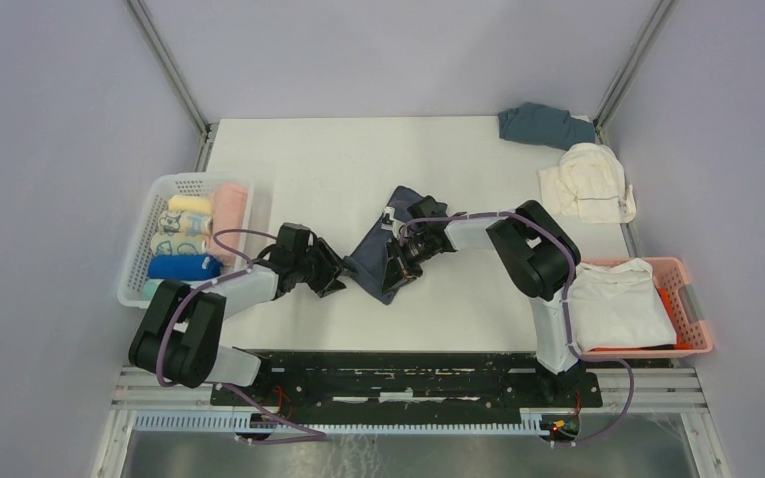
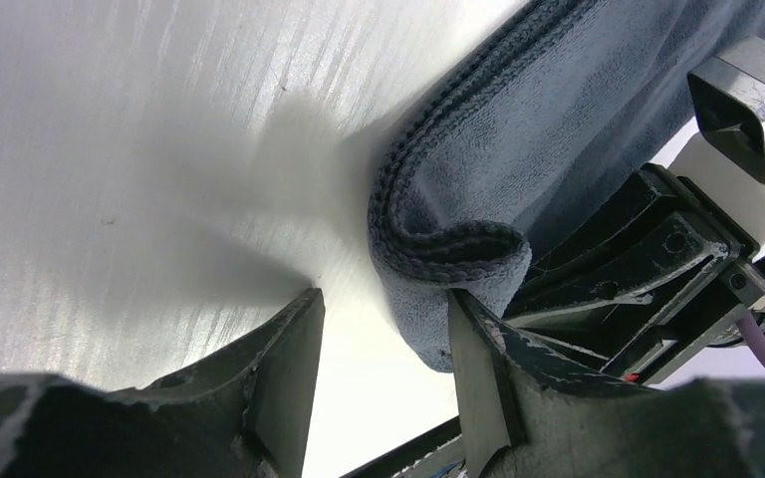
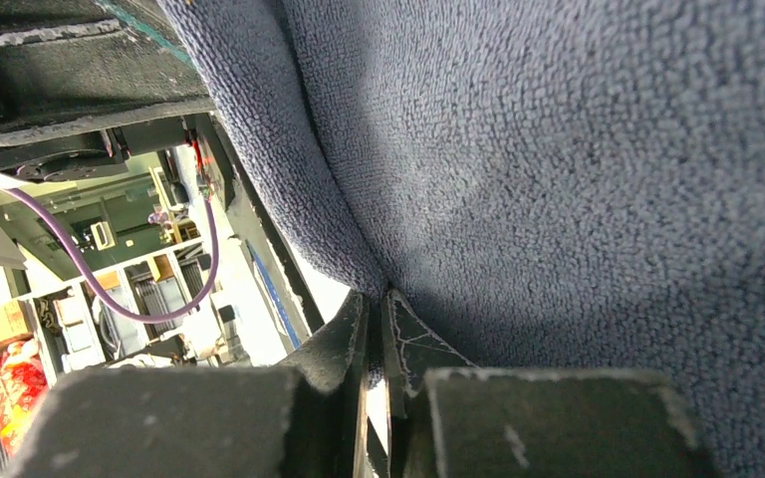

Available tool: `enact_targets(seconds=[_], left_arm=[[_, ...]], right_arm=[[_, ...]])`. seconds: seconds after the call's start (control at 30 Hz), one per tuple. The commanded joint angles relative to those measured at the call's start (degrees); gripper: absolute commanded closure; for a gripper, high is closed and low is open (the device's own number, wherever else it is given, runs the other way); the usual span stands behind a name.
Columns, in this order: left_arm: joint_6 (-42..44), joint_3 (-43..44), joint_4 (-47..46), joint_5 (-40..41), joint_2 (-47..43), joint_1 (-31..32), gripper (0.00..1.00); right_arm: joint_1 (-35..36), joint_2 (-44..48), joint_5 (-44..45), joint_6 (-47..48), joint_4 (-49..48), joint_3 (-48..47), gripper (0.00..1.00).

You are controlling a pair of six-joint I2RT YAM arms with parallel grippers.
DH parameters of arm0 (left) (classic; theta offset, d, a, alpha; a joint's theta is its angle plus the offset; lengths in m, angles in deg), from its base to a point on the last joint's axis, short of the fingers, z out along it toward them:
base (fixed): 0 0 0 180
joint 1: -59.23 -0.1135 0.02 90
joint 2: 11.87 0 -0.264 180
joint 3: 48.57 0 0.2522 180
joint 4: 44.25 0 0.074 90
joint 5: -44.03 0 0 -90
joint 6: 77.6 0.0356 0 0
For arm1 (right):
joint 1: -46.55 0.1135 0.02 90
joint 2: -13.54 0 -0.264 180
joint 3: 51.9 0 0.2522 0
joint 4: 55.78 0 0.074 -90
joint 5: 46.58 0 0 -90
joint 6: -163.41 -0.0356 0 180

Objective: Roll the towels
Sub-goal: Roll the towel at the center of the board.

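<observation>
While rolled towels (image 1: 187, 239) are packed in the left basket (image 1: 135, 267), the left jaws are spread beside the navy towel (image 1: 374, 254) mid-bench (image 1: 309, 159), pinched by the right jaws; several unrolled towels (image 1: 588, 181) are left at right.

1. Left arm (image 1: 244, 289): white links, black joints, a purple cable, bolted left on the black base plate (image 1: 398, 383).
2. Right arm (image 1: 550, 334): same colours and cable, right on that plate.
3. Left end effector (image 2: 383, 329) and right end effector (image 3: 379, 309): black fingers, edges scuffed grey.
</observation>
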Motion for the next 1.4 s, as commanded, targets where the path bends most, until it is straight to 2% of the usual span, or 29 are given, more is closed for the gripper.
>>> enact_targets(seconds=[0.0,0.27,0.5,0.67,0.77,0.93,1.13,1.37], left_arm=[[0.2,1.7,-2.0,0.3,0.2,-0.2,0.43],[-0.4,2.6,-3.1,0.6,3.8,-0.2,0.41],[-0.3,4.6,1.1,3.2,8.0,-0.2,0.55],[-0.5,4.5,3.8,5.0,8.6,-0.1,0.6],[-0.4,4.8,5.1,5.5,8.8,-0.1,0.6],[0.2,5.7,6.9,6.2,8.8,0.0,0.6],[0.6,6.1,7.7,6.4,9.1,0.2,0.61],[1.0,6.4,8.0,6.3,9.2,0.5,0.61]], right_arm=[[-0.2,0.9,2.7,2.6,1.6,-1.3,0.89],[-0.2,2.0,3.6,3.2,2.9,-2.1,0.85],[0.1,7.4,8.5,7.1,9.0,-3.6,0.69],[1.9,14.6,19.6,11.0,13.6,-2.9,0.55],[5.2,20.1,29.7,13.7,15.0,-1.8,0.54],[14.8,26.0,43.7,19.2,13.7,-0.6,0.54],[22.0,23.0,52.7,21.2,11.1,-1.8,0.54],[25.6,17.7,60.7,22.4,11.1,-3.5,0.54]])
